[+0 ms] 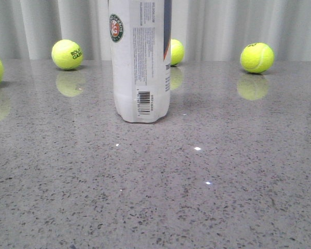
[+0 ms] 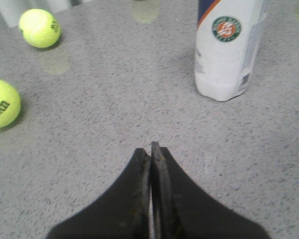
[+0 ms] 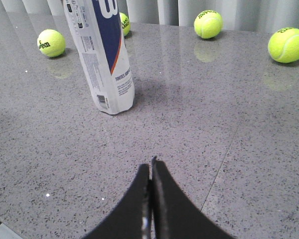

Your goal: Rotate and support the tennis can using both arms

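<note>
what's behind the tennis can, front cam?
A tennis ball pokes out from behind the tennis can on its right side, partly covered. The curtain hangs further back. Anything directly behind the can is hidden.

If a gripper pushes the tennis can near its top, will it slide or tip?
The tennis can stands upright, tall on a narrow base, so it probably tips. Its glossy wall and the polished table suggest low pushes slide it. Once down, likely rolls.
</note>
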